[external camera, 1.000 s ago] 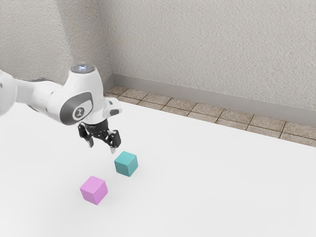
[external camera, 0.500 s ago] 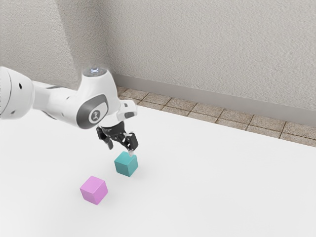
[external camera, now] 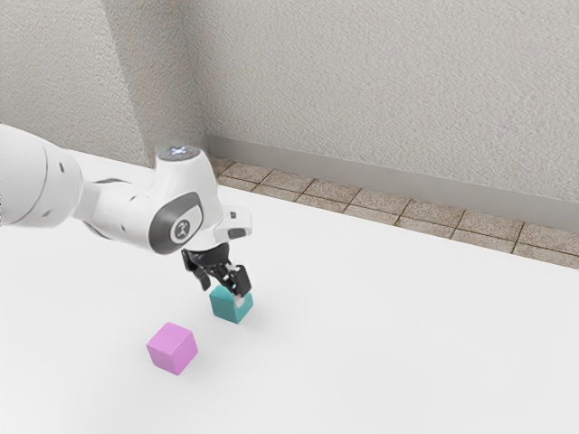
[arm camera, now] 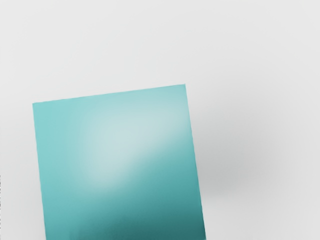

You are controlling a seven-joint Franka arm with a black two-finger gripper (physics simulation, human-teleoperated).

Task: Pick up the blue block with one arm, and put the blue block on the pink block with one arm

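Observation:
The blue block (external camera: 232, 308) is a teal cube on the white table; in the wrist view the blue block (arm camera: 119, 165) looms large straight under my hand. My gripper (external camera: 223, 286) is open and sits low over the cube's top, its black fingers reaching down around the upper edges without visibly clamping it. The pink block (external camera: 172, 348) rests on the table a short way from the blue one, toward the exterior view's lower left, apart from it and from the gripper.
The white table (external camera: 380, 344) stretches wide toward the exterior view's right. Behind its far edge runs a strip of brown floor tiles (external camera: 407, 212) and a grey wall (external camera: 380, 90).
My arm has swung toward the exterior view's right and come down, from beside and above the blue block to low over its top. Both blocks have stayed where they were.

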